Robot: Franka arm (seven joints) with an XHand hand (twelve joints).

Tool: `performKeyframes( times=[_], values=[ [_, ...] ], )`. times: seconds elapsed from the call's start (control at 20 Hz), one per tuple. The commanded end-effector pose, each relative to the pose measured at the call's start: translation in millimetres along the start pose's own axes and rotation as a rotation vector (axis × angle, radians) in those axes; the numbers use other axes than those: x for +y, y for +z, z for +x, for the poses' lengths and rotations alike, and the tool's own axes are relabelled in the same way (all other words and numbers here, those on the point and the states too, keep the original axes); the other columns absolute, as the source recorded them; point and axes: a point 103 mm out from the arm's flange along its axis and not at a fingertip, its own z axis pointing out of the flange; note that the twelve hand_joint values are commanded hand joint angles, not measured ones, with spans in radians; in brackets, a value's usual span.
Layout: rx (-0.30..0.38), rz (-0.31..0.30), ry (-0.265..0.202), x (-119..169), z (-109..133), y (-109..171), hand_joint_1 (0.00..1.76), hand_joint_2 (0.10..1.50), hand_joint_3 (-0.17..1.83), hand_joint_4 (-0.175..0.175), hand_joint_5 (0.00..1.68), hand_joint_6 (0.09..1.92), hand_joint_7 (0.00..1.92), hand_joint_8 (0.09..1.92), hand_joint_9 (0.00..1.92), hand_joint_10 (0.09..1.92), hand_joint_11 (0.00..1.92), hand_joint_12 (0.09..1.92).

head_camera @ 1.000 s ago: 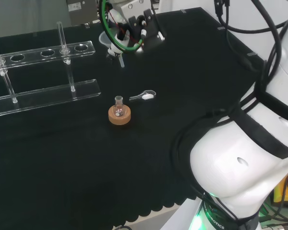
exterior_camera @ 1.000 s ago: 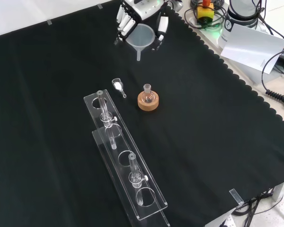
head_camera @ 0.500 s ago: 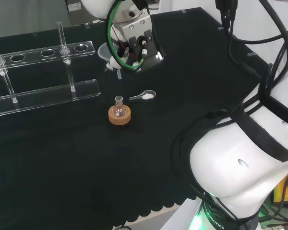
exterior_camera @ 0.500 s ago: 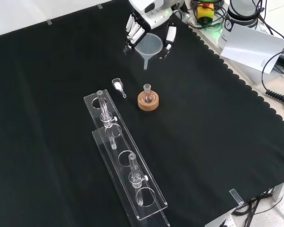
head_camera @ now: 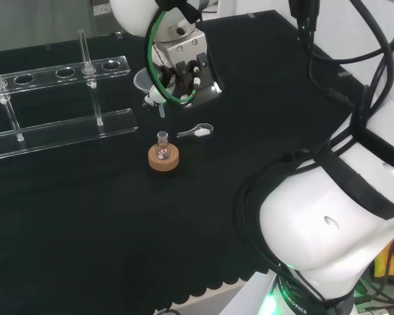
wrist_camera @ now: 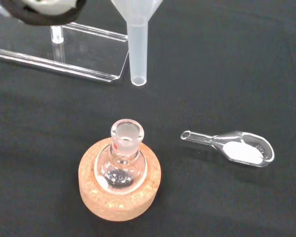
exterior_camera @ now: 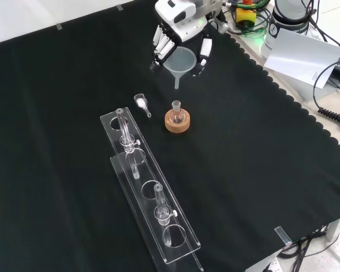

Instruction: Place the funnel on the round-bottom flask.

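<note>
Overhead, hand [exterior_camera: 181, 28] pinches funnel [exterior_camera: 179, 61] by rim, fingers curled round cone, stem down. Round-bottom flask [exterior_camera: 176, 112] on cork ring [exterior_camera: 177, 122] sits below hand, slightly ahead, apart. Funnel likely light, slick plastic; flask fragile, narrow-necked.

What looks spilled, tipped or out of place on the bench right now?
Nothing stands out. The round-bottom flask sits upright in its cork ring, the scoop lies on the cloth with its white powder inside, and the hand holds the funnel stem-down, apart from the flask.
</note>
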Motion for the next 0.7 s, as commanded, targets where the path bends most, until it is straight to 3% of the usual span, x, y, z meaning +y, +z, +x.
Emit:
performKeyframes(
  times=[0.05, 0.7],
  values=[
    [0.02, 0.013, 0.006, -1, -3, 11, 0.75, 0.75, 0.43, -0.099, 0.52, 0.13, 0.62, 0.75, 1.1, 0.44, 0.98, 0.97],
    [0.049, 0.025, -0.004, 1, -3, 30, 0.75, 0.75, 0.43, -0.099, 0.51, 0.13, 0.62, 0.76, 1.1, 0.44, 0.96, 0.98]
  ],
)
